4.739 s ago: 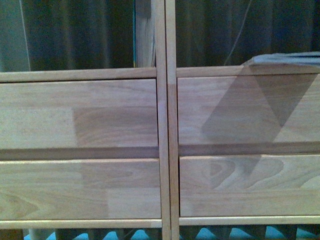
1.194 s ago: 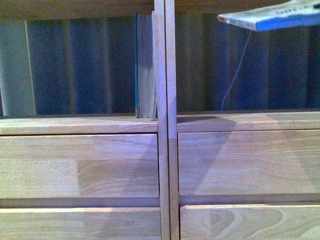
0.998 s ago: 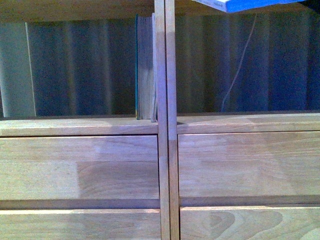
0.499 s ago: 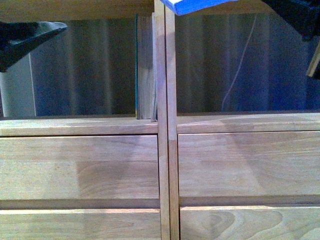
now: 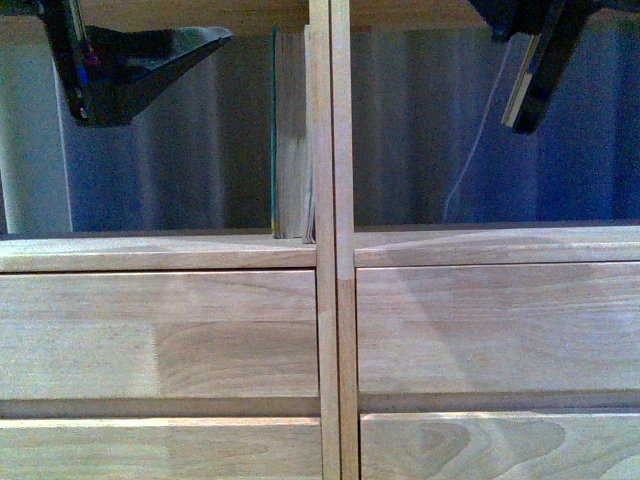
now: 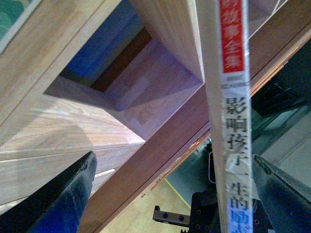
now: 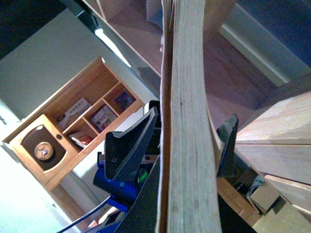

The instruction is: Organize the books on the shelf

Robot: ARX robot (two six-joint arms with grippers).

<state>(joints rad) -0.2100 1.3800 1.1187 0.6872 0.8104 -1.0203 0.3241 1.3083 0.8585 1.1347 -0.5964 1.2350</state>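
The shelf (image 5: 332,250) fills the front view, with its middle upright between two open bays above plain drawer fronts (image 5: 160,335). The teal book (image 5: 290,130) stands upright on the left bay's board, pressed against that upright with its tan page edges facing out.

The paperback (image 6: 233,121) is off the shelf, held in the air on the right side. In the left wrist view its pale spine runs lengthwise through the picture, with a red mark at one end and black printed characters further along. In the front view only a thin pale strip of it shows, beside the dark finger of the right gripper (image 5: 540,70), high in the right bay. In the right wrist view the page edges pass between that gripper's two fingers (image 7: 131,148), which sit close on either side. It seems clamped on the paperback, though the contact itself is hard to make out.

The left gripper (image 5: 150,65) hangs high in the left bay, near the teal book but apart from it. Its fingers (image 6: 63,194) are spread wide and hold nothing.
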